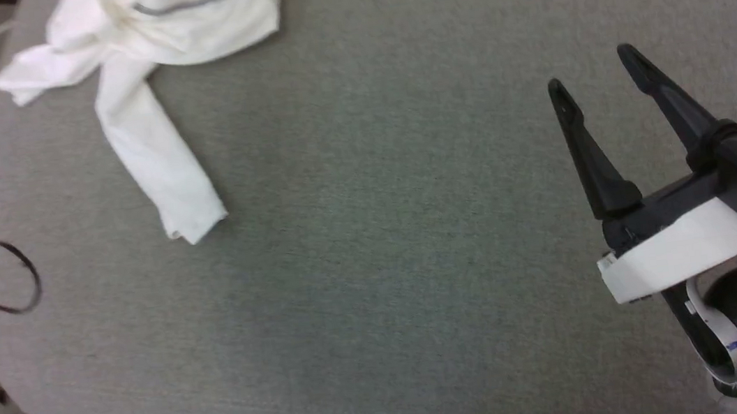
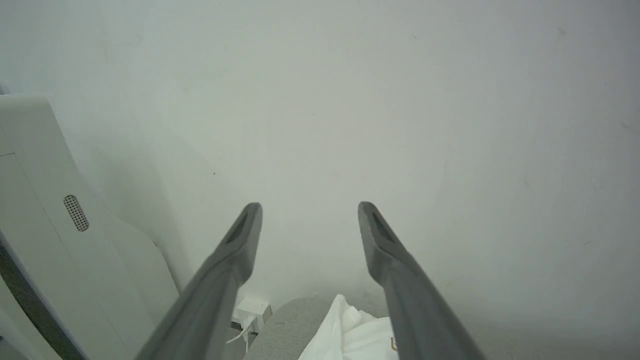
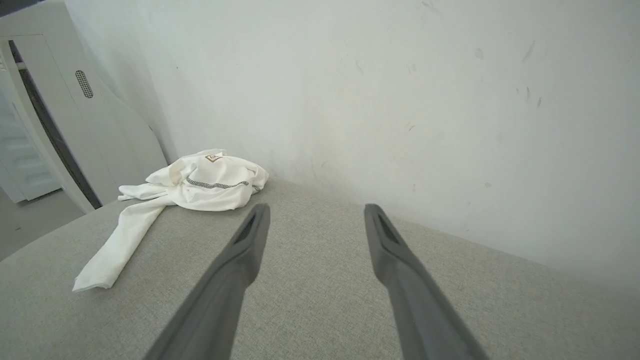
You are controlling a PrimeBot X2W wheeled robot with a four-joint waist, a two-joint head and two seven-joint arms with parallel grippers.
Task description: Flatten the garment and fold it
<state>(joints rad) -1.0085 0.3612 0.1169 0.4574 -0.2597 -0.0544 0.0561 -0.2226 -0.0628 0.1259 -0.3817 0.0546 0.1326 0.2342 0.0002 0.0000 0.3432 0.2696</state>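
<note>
I had the grey table (image 1: 413, 229) before me, and the garment (image 1: 177, 26) lay crumpled at its far left corner, one sleeve trailing my way. My right gripper (image 1: 590, 68) hovered well apart from it, spread wide and empty. My left gripper (image 2: 310, 206) gaped empty too.

The garment (image 1: 177, 26) runs off the top edge of the head view, so its far side is cut away. In the left wrist view a corner of it rises from the bottom edge, partly behind a finger of the left gripper (image 2: 310, 212), with the chest logo (image 2: 393, 344) sliced off. In the right wrist view that logo is too small to read.
</note>
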